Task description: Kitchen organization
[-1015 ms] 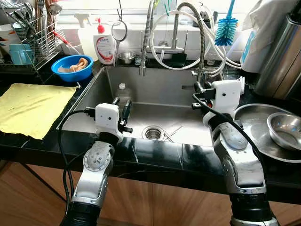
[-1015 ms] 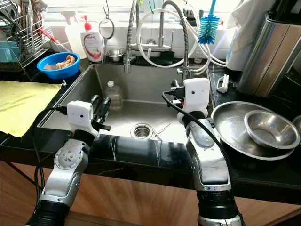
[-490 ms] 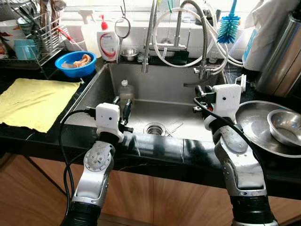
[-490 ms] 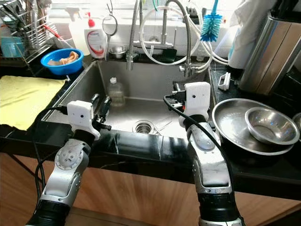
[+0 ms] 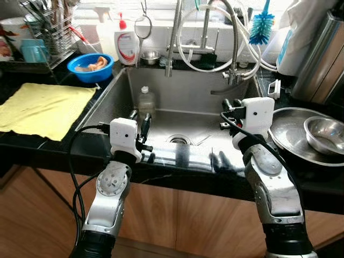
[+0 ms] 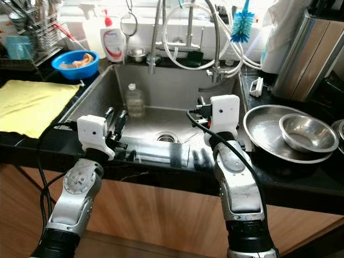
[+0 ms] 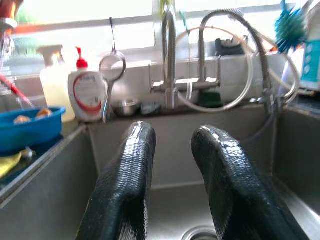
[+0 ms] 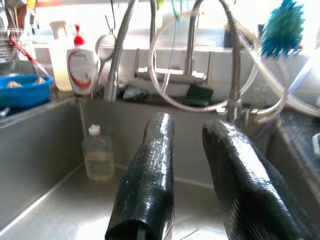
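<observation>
A: Where does the robot stand, and what is the thing to tidy?

B: It stands before the sink (image 5: 107, 102). The task names no one thing, so this is a judgement: the bottle (image 5: 145, 100) inside the sink, in the back corner on the robot's left side, is the most likely candidate. It stands upright, close to the back wall.

A: And the grippers?

B: The left gripper (image 5: 138, 124) hangs over the front edge of the sink, on the left of the drain (image 5: 179, 140). Its fingers (image 7: 131, 165) have a narrow gap between them and hold nothing. The right gripper (image 5: 230, 107) is over the right part of the sink, also with a narrow gap, also empty. Both are well apart from the bottle.

A: How will the bottle handle?

B: It looks like clear plastic about half full of liquid, so probably light. The wall is likely thin and will give under a hard squeeze. In a sink it may be wet and slippery, but this cannot be seen.

A: Where to take it?

B: Around the body, below the shoulder, with moderate force. The cap is too small for a sure grip.

A: Anything near to mind?

B: The tap (image 5: 171, 43) hangs over the back of the sink, right of the bottle. The steel bowl (image 5: 322, 134) lies in a pan on the counter right of the sink.
</observation>
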`<state>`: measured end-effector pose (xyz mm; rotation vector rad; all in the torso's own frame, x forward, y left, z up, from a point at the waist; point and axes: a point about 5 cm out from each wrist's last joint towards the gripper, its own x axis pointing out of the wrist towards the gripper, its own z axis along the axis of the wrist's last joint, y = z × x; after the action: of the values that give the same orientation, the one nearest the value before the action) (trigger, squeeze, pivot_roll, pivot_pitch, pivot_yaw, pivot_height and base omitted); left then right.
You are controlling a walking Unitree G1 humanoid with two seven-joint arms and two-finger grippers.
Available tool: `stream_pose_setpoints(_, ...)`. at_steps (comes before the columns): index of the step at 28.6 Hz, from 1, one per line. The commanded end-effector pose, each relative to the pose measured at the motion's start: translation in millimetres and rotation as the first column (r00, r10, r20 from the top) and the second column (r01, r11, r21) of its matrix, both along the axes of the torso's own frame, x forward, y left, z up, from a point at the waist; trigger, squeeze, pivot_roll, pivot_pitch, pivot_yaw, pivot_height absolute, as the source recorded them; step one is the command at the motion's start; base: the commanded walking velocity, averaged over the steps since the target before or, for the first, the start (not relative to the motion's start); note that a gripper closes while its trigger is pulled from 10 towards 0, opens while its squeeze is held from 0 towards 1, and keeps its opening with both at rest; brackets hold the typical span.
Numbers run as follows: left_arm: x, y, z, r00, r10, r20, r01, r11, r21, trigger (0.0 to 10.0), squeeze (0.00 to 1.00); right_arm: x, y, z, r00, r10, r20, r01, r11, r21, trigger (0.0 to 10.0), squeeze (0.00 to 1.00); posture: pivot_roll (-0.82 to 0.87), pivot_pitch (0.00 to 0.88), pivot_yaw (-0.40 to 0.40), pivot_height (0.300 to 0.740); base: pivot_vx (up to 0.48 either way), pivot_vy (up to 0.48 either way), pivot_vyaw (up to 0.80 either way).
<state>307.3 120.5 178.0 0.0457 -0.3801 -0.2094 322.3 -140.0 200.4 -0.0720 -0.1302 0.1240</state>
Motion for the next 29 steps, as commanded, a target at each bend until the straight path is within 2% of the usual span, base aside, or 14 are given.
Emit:
stream_pose_setpoints(1, 0.7, -1.9, 1.5, 1.0, -0.002, 0.004, 0.002, 1.0, 0.028, 10.0, 0.0, 0.9, -0.8, 0.3, 1.0, 0.001, -0.004, -0.001, 1.0, 0.001, 10.0, 0.0, -0.1, 0.0, 0.039, 0.74, 0.0, 0.0, 0.0)
stream_pose_setpoints(4, 0.8, -1.9, 1.6, 1.0, -0.001, 0.003, 0.001, 0.999, 0.034, 10.0, 0.0, 1.0, -0.8, 0.3, 1.0, 0.001, -0.005, -0.001, 1.0, 0.001, 10.0, 0.0, -0.09, 0.0, 0.038, 0.74, 0.0, 0.0, 0.0)
stream_pose_setpoints(8, 1.5, -1.8, 1.9, 1.0, 0.009, 0.008, -0.009, 0.999, 0.045, 10.0, 0.0, 1.6, -0.3, -0.2, 1.0, 0.007, -0.008, -0.007, 1.0, -0.004, 10.0, 0.0, -0.1, 0.0, 0.037, 0.74, 0.0, -0.418, 0.0)
stream_pose_setpoints(17, 1.4, -0.6, 2.2, 1.0, 0.013, 0.008, -0.014, 0.999, 0.035, 10.0, 0.0, 3.5, -5.4, 5.4, 1.0, -0.018, 0.0, 0.018, 0.999, -0.034, 10.0, 0.0, -0.09, 0.0, 0.035, 0.74, 0.0, 0.0, 0.0)
stream_pose_setpoints(21, 1.0, -1.4, 1.3, 1.0, 0.018, 0.011, -0.019, 0.998, 0.06, 10.0, 0.0, 4.7, -7.5, 9.3, 1.0, -0.023, 0.002, 0.023, 0.997, -0.068, 10.0, 0.0, -0.09, 0.0, 0.035, 0.74, 0.0, -0.312, 0.0)
stream_pose_setpoints(29, 1.5, -1.7, 1.3, 1.0, 0.015, 0.007, -0.016, 0.999, 0.03, 10.0, 0.0, 5.5, -7.6, 11.6, 1.0, -0.024, 0.006, 0.025, 0.995, -0.092, 10.0, 0.0, -0.1, 0.0, 0.029, 0.74, 0.0, -0.415, 0.0)
